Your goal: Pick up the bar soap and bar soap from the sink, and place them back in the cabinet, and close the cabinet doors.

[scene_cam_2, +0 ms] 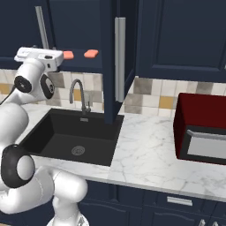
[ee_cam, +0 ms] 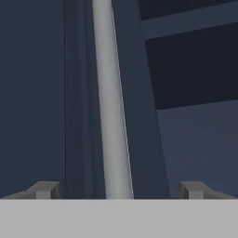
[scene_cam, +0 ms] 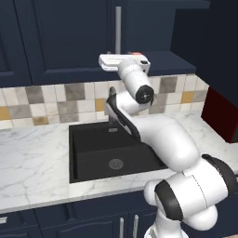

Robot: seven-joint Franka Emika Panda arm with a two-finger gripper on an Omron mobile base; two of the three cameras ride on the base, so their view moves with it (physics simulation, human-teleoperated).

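Right base view: two soaps (scene_cam_2: 68,55) (scene_cam_2: 91,53) lie on cabinet shelf (scene_cam_2: 79,59) near front edge, side by side, slightly apart; sink (scene_cam_2: 66,137) holds none. Placing looks done; only right door stands open, closing remains. Gripper (scene_cam_2: 61,56) at shelf height, just beside left soap, arm folded high over sink. Hand view: tips (ee_cam: 44,190) spread wide, nothing between them, camera facing door handle (ee_cam: 111,116), likely lining up for push.
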